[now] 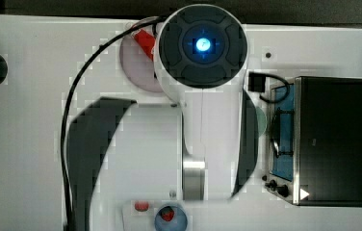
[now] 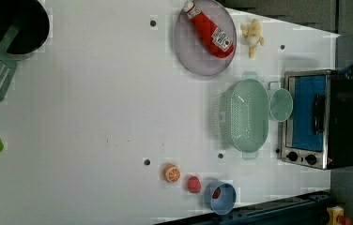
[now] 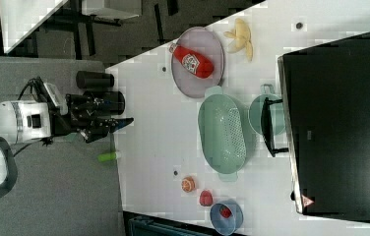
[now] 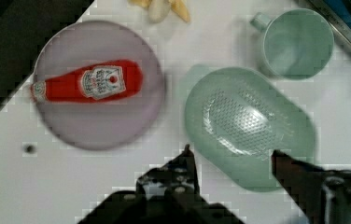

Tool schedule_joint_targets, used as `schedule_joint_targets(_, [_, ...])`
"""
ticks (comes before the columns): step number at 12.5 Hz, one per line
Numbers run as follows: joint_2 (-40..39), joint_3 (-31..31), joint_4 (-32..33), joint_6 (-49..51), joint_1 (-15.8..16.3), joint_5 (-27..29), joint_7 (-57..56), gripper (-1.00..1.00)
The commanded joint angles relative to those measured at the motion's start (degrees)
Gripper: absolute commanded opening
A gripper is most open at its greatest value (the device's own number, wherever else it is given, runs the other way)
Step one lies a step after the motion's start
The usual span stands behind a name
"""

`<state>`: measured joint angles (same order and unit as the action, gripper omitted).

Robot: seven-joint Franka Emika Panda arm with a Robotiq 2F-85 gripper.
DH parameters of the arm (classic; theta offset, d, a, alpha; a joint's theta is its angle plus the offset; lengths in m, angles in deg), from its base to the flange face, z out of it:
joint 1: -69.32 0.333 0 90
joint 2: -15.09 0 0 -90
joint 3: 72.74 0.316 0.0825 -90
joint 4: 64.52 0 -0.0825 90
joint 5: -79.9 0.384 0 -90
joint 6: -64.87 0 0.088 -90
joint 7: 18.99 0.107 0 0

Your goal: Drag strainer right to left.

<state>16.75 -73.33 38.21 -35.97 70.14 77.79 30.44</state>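
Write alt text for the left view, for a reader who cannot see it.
A mint-green strainer lies on a white table, with a green cup and a toaster oven to the left view's right. Above it a ketchup bottle lies on a grey plate; below sit toy fruit and a blue bowl.

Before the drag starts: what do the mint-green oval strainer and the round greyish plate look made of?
Mint-green oval strainer: probably moulded plastic, matte to slightly satin; uniform pastel colour, a neat grid of small holes, a moulded tab handle. Round greyish plate under the ketchup bottle: smooth, dull grey-lilac, likely plastic or melamine; ceramic can't be ruled out.
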Motion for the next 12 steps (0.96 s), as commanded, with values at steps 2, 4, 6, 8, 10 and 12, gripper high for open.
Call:
schedule_joint_targets(2, [23.95,-3.66,12.54,11.81,-2.94,-0.64,-1.99,0.82])
schedule_joint_targets(4, [23.33,-3.39,12.76,11.64,-2.85,-0.61,-1.98,1.0])
schedule_joint_targets(6, [21.45,-2.61,14.11,11.6,-2.65,-0.61,-1.93,1.0])
schedule_joint_targets(8, [18.48,-1.66,16.66,9.55,-2.62,-0.6,-0.15,1.0])
schedule_joint_targets(10, [14.8,-0.76,19.77,3.77,-2.59,-0.6,5.33,1.0])
schedule_joint_targets(12, [10.62,0.13,22.7,-3.59,-2.55,-0.6,11.88,1.0])
